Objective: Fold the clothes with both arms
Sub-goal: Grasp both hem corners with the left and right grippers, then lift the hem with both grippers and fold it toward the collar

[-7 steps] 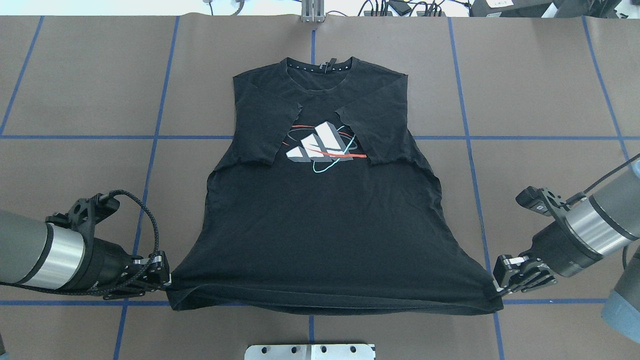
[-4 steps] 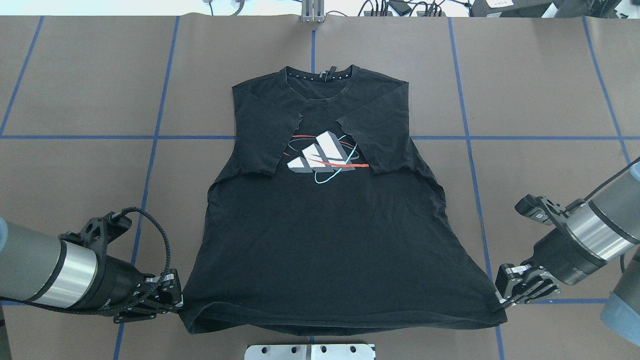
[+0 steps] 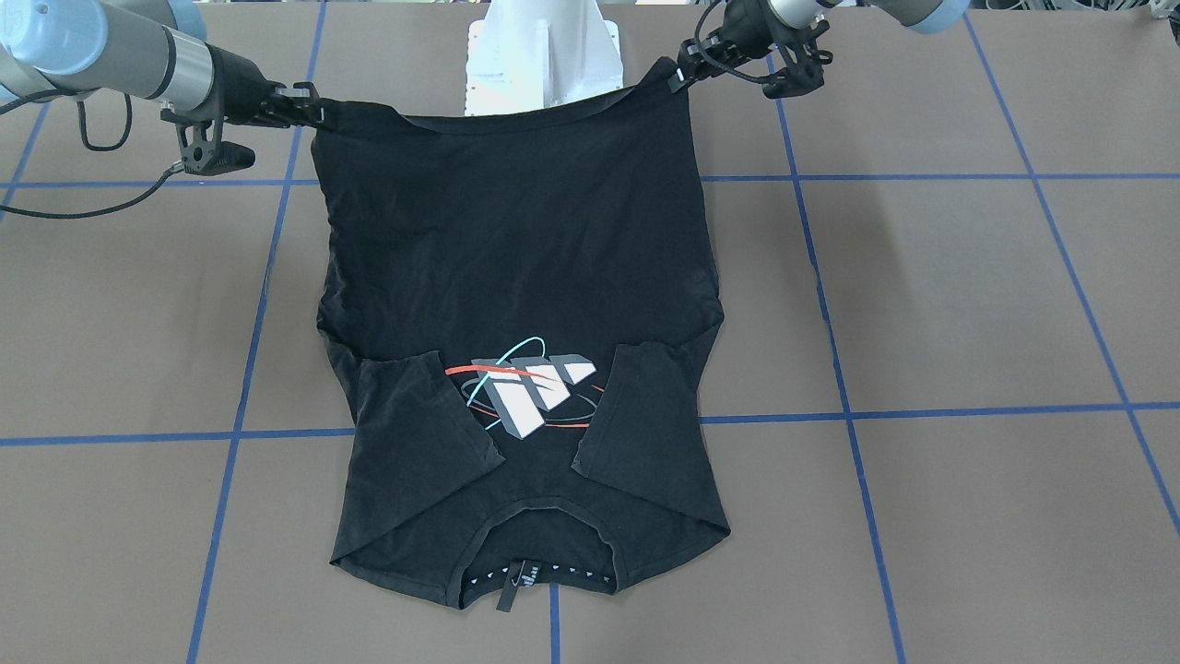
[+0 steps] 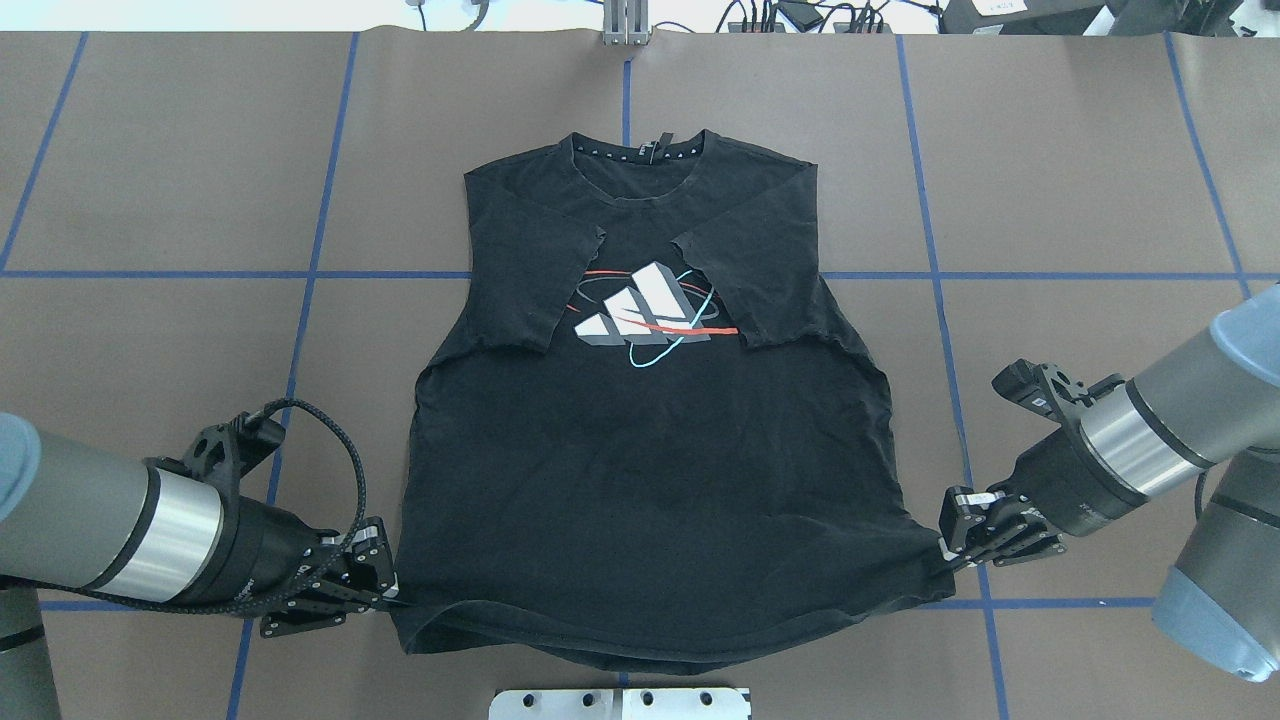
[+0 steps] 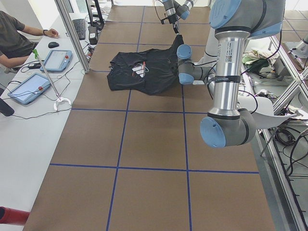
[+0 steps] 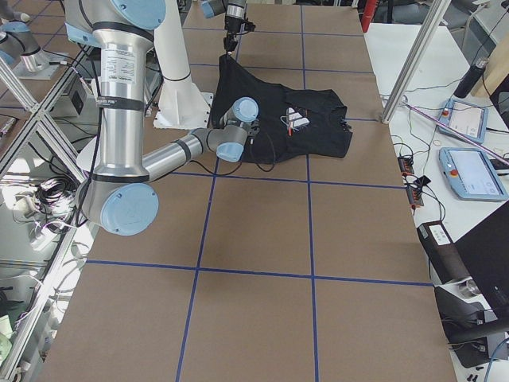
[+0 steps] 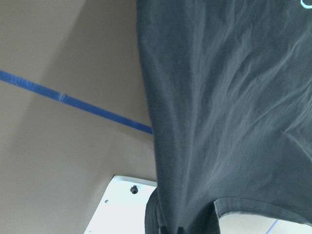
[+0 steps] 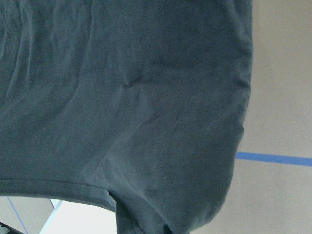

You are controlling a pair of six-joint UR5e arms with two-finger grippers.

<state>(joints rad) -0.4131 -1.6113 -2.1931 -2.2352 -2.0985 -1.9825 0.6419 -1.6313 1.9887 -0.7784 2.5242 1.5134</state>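
Note:
The black T-shirt (image 4: 640, 470) lies graphic side up, with its collar (image 4: 640, 150) at the far side and both sleeves folded in over the grey-white graphic (image 4: 645, 305). My left gripper (image 4: 385, 592) is shut on the near left hem corner. My right gripper (image 4: 948, 545) is shut on the near right hem corner. In the front-facing view the hem hangs raised between the left gripper (image 3: 682, 76) and the right gripper (image 3: 309, 109). Both wrist views are filled with hanging black T-shirt fabric (image 7: 224, 122) (image 8: 122, 107).
A metal base plate (image 4: 620, 703) sits at the table's near edge under the hem, and the white pedestal (image 3: 544, 55) stands behind it. Blue tape lines (image 4: 150, 273) grid the brown table. A person (image 5: 14, 38) sits at a side desk with tablets (image 5: 30, 86).
Both grippers first pulled the hem toward the robot, dragging the shirt a little. They have since moved inward toward each other, so the hem now sags between them.

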